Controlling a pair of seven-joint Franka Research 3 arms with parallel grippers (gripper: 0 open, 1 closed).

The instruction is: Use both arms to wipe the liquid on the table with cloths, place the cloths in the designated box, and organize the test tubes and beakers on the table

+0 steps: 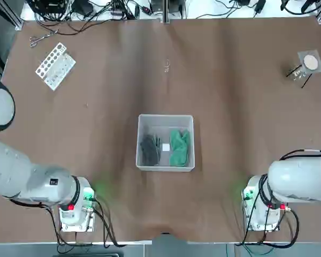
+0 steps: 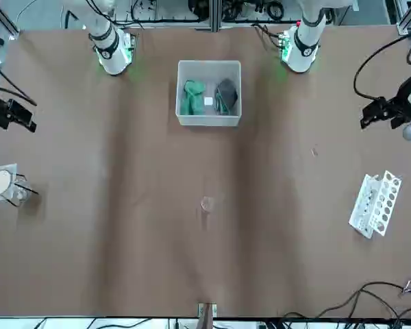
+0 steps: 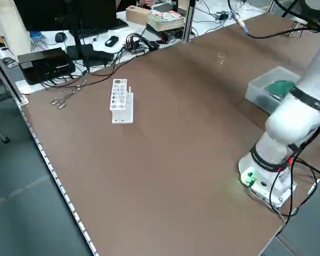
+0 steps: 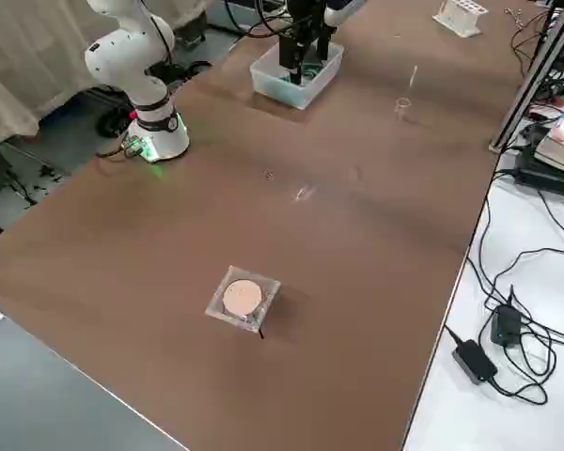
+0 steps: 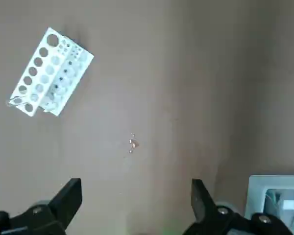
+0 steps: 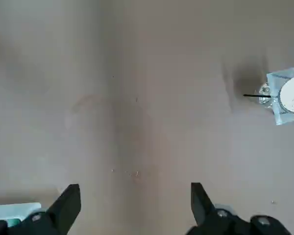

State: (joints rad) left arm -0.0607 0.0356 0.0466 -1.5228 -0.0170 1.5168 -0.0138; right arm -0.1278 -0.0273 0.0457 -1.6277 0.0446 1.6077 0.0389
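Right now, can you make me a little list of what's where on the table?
cloths: grey one and green one, both inside the bin
white rack: far left part of the table
beige-topped thing: far right part
left end effector: open, empty, above the table
right end effector: open, empty, above the table

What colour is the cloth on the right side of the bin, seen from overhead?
Green; the cloth shows best in the top view.
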